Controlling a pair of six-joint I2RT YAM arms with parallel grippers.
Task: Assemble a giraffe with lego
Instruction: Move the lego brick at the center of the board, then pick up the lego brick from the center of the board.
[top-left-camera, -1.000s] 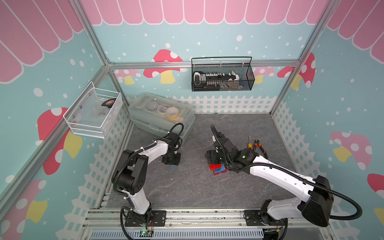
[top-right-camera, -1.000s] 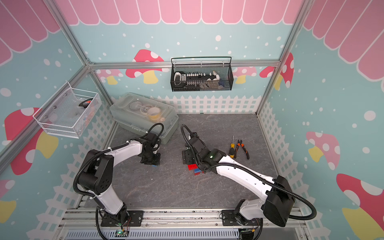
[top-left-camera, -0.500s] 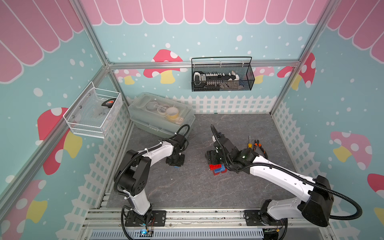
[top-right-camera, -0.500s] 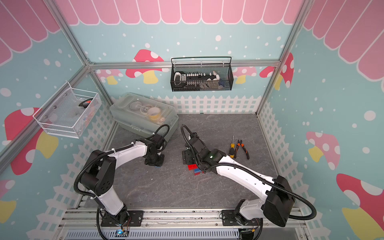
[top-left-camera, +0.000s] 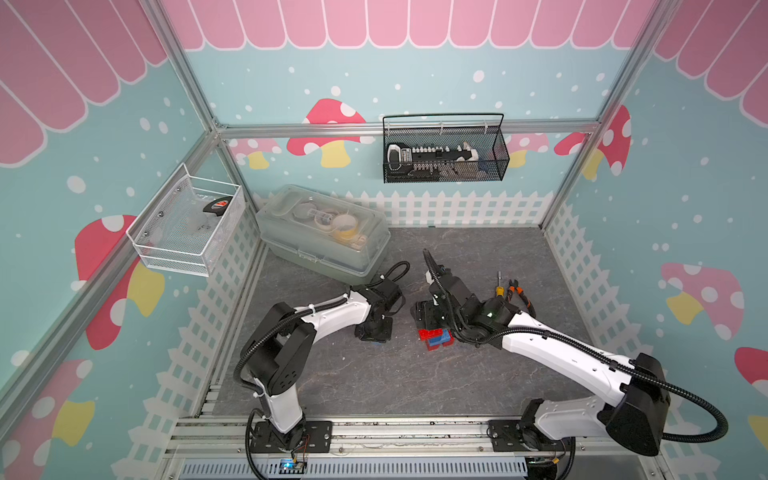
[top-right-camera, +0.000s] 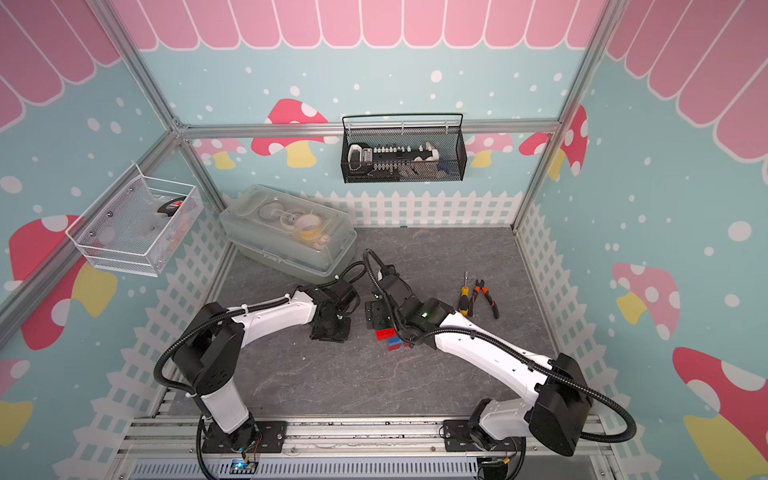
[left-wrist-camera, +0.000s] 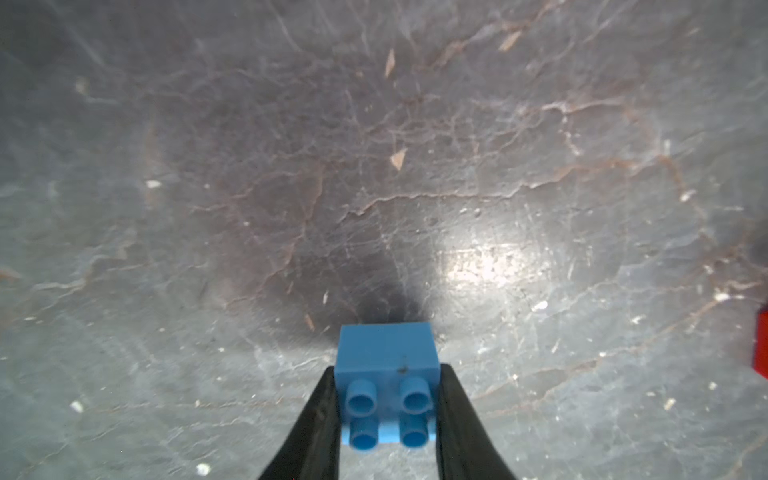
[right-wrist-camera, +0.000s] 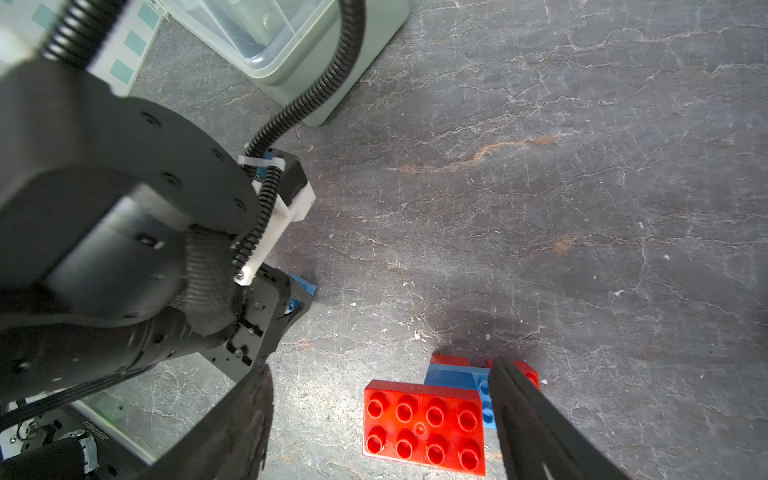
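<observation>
Grey table (top-left-camera: 374, 382): the brick cluster (top-left-camera: 435, 337) sits mid-table, on the right arm's side. Directly over it hangs the right gripper (right-wrist-camera: 380, 368), jaws wide and empty. The long red brick (right-wrist-camera: 424, 424) lies between them, long axis running jaw to jaw. The left gripper (left-wrist-camera: 388, 372) is near, with bare table between, clamped on a small blue brick (left-wrist-camera: 386, 357). The cluster lies toward the right arm from it.

Left arm (top-left-camera: 328, 318): reaches from the near-left base toward centre, wrist bent down.
Left claw (left-wrist-camera: 388, 374): points down, fingers pinched on a blue brick (left-wrist-camera: 386, 351).
Right arm (top-left-camera: 552, 353): stretches from near right toward centre.
Right claw (right-wrist-camera: 380, 368): points down, jaws spread wide.
</observation>
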